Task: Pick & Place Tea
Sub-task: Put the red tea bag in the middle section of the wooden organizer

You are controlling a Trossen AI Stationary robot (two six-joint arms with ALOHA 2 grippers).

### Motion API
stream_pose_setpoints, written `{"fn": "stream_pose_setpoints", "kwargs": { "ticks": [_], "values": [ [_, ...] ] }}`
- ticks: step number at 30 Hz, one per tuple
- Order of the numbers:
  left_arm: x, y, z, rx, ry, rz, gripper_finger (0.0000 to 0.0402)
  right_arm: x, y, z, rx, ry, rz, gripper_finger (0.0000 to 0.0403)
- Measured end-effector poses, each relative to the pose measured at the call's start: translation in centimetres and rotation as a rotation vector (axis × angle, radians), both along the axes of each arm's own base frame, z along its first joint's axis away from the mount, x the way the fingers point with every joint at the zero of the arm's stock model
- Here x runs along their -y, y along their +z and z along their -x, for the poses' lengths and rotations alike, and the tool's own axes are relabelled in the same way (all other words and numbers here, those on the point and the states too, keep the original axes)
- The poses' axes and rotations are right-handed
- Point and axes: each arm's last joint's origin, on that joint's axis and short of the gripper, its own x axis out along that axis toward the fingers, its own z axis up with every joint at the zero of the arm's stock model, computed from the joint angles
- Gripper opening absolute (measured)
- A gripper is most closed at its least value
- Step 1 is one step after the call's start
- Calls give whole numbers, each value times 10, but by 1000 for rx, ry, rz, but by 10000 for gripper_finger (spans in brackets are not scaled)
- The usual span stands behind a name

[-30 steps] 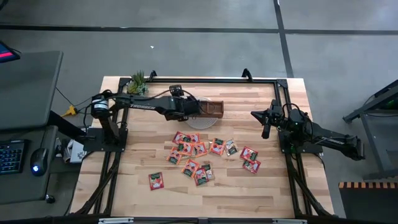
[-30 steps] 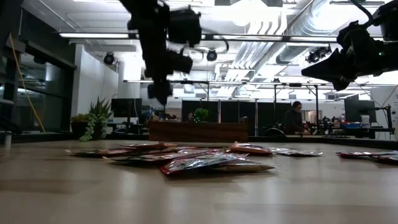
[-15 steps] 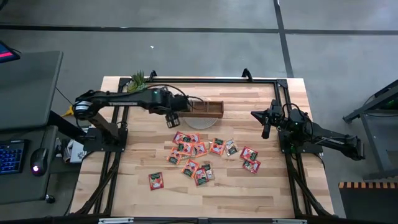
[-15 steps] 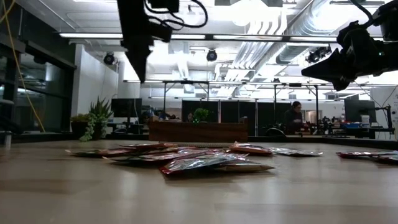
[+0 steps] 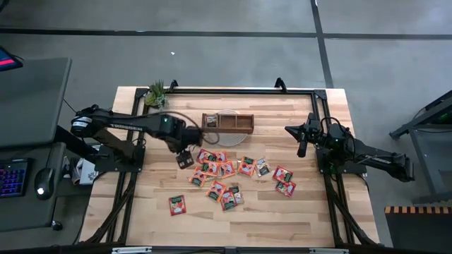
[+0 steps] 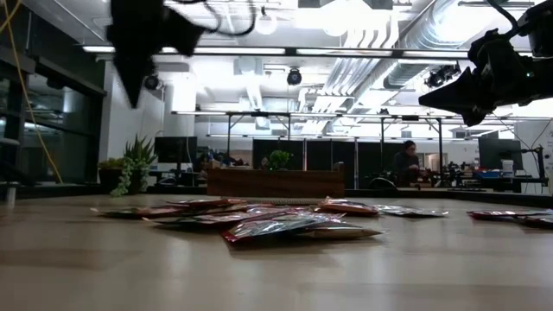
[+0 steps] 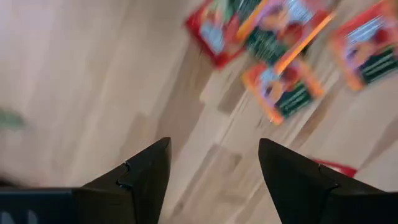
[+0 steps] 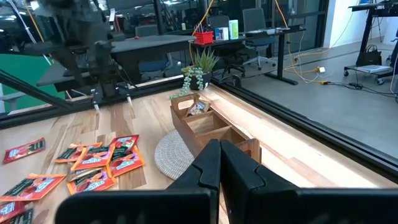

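Several red and orange tea sachets [image 5: 229,176] lie flat and scattered on the wooden table, one [image 5: 176,204] apart from the rest near the front. The brown wooden tray [image 5: 227,123] stands behind them on a round woven mat; something small lies in its end compartment [image 8: 198,108]. My left gripper [image 5: 185,159] hangs open above the table, pointing down, just left of the pile; its own view shows bare wood between its fingers [image 7: 214,168] and sachets [image 7: 280,87] beyond. My right gripper [image 5: 293,132] is shut, held level above the table's right side.
A small potted plant [image 5: 155,93] stands at the far left corner. A black frame rail [image 5: 233,90] runs around the table's far edge and sides. Bare wood lies left of the pile and along the near edge [image 5: 226,229]. A person [image 6: 408,164] sits far behind the table.
My left gripper has swung from over the tray toward the table's left and near edges, rising a little and turning until it points straight down beside the sachet pile. The sachets, the tray and my right arm have not moved.
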Motion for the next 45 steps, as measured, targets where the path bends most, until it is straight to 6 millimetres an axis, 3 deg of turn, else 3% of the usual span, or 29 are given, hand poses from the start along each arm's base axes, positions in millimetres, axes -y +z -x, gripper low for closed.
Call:
{"fn": "stream_pose_setpoints", "kwargs": {
  "ticks": [13,16,23,28,34,45],
  "values": [
    [75,-47,27,-6,-6,245,237,0,0,0,0,0,0,0],
    [91,-60,41,-52,-28,224,237,0,0,0,0,0,0,0],
    [131,-69,62,23,-134,150,237,0,0,0,0,0,0,0],
    [148,-74,71,65,-137,100,237,0,0,0,0,0,0,0],
    [163,-94,64,49,-143,92,237,0,0,0,0,0,0,0],
    [163,-121,44,13,-123,58,237,0,0,0,-1,0,0,0]
  ]
}}
